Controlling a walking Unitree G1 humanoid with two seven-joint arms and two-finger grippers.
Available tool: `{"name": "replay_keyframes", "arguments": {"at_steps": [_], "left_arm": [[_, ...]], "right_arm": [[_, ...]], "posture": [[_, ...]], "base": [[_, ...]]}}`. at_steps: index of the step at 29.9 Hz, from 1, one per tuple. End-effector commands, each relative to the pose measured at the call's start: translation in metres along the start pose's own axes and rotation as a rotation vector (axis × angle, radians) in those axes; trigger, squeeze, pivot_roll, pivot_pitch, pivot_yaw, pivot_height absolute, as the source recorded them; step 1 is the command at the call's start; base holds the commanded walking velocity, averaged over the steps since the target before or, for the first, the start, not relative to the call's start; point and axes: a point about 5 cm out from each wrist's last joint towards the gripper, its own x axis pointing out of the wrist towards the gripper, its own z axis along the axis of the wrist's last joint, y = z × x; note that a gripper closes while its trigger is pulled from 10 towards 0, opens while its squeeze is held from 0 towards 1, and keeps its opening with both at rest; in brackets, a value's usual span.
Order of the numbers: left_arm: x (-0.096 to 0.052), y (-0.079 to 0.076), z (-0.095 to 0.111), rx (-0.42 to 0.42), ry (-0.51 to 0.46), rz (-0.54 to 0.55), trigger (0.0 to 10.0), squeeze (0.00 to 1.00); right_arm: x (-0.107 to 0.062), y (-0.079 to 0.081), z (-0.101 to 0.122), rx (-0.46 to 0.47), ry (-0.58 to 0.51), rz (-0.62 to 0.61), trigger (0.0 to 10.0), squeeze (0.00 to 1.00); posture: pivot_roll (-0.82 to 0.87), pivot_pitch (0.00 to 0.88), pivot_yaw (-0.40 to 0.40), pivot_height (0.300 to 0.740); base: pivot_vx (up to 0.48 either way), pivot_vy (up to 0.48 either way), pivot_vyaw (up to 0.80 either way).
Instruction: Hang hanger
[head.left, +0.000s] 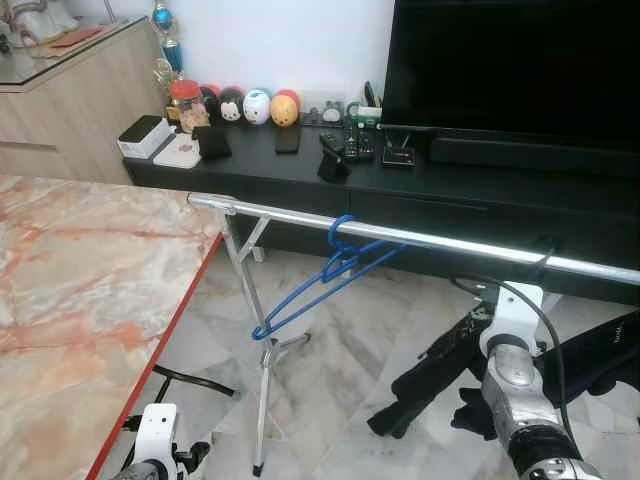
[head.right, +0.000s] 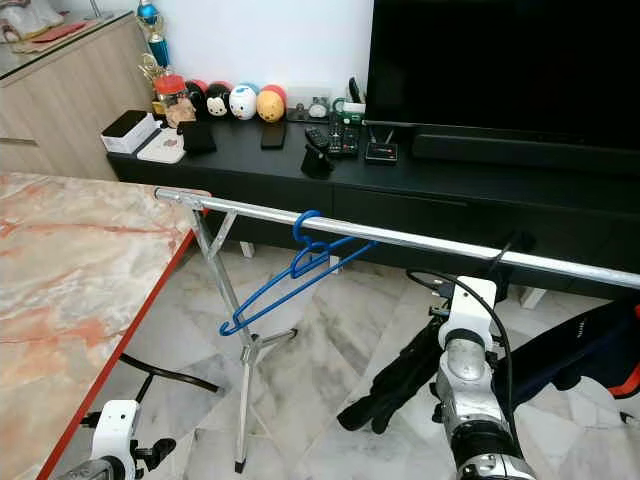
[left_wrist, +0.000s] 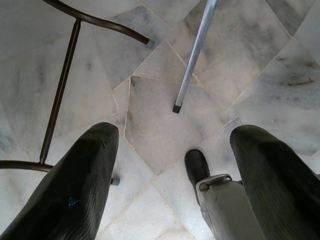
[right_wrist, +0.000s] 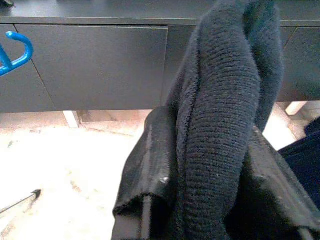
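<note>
Clamping a dark knitted garment (right_wrist: 220, 125) between its two black fingers, our right gripper (right_wrist: 210, 200) sits low at about 5 o'clock in the head views, below the silver rail (head.left: 450, 242) of the drying rack. The garment (head.right: 395, 385) droops from it in a limp bundle toward the marble floor (head.right: 320, 400). Our left gripper (left_wrist: 170, 170) hangs at about 7 o'clock beside the marble table (head.left: 90, 270), fingers spread apart with nothing between them, pointing down at the floor tiles and the foot of a rack leg (left_wrist: 177, 107).

From the right gripper outward, the blue hanger (head.left: 325, 285) lies toward 10 o'clock. Its hook is over the rail and its body tilts down toward the table side, so it already looks hung, though crookedly. Behind the rail runs the black TV console (head.left: 300, 175) with the television (head.left: 510, 65) at 1 o'clock.

We judge the hanger to be light, thin and fairly stiff, probably smooth enough to slide along the rail or swing at a touch. The best hold would be just under the hook at the neck, where it twists least. The garment is soft, floppy and easy to snag, so it needs a firm pinch.
</note>
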Motion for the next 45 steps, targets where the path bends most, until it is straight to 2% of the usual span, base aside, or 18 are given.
{"name": "replay_keyframes", "arguments": {"at_steps": [1, 13, 20, 21, 22, 23, 31, 37, 45], "left_arm": [[0.0, 0.0, -0.003, -0.022, 0.017, 0.003, 10.0, 0.0], [0.0, 0.0, -0.002, -0.019, 0.014, 0.006, 10.0, 0.0], [0.0, 0.001, -0.001, -0.012, 0.011, 0.011, 10.0, 0.0], [0.0, 0.0, -0.001, -0.011, 0.01, 0.011, 10.0, 0.0], [0.0, 0.0, 0.0, -0.011, 0.01, 0.011, 10.0, 0.0], [0.0, 0.001, 0.0, -0.01, 0.01, 0.011, 10.0, 0.0], [0.0, 0.0, 0.0, -0.002, 0.009, 0.013, 10.0, 0.0], [0.0, -0.002, -0.005, -0.017, 0.007, 0.029, 10.0, 0.0], [-0.001, -0.009, -0.014, 0.009, 0.028, 0.026, 10.0, 0.0]], "right_arm": [[-0.002, 0.004, -0.011, -0.016, 0.06, 0.013, 0.0, 0.0], [-0.001, 0.001, -0.002, 0.007, 0.01, -0.003, 0.0, 0.0], [-0.002, 0.0, 0.017, 0.054, -0.133, -0.002, 0.0, 0.0], [-0.002, 0.001, 0.019, 0.056, -0.144, 0.002, 3.8, 0.0], [-0.002, 0.001, 0.019, 0.052, -0.152, 0.005, 9.3, 0.0], [-0.003, 0.002, 0.021, 0.051, -0.167, 0.017, 10.0, 0.0], [-0.01, 0.005, 0.028, 0.048, -0.264, 0.06, 10.0, 0.0], [-0.023, 0.002, 0.014, 0.013, -0.257, 0.097, 10.0, 0.0], [-0.049, -0.016, -0.002, -0.009, -0.262, 0.101, 10.0, 0.0]], "posture": [[-0.18, 0.0, 0.053, 0.74], [-0.18, 0.0, 0.054, 0.74], [-0.19, 0.0, 0.057, 0.74], [-0.19, 0.0, 0.058, 0.74], [-0.19, 0.0, 0.058, 0.74], [-0.19, 0.0, 0.058, 0.74], [-0.2, 0.0, 0.061, 0.74], [-0.2, 0.0, 0.048, 0.74], [-0.28, 0.0, 0.072, 0.74]], "base": [[0.0, 0.0, 0.0], [0.0, 0.0, 0.0], [0.0, 0.0, 0.0], [0.0, 0.0, 0.0], [0.0, 0.0, 0.0], [0.0, 0.0, 0.0], [0.0, 0.0, 0.0], [0.0, 0.0, 0.0], [0.0, 0.0, 0.0]]}}
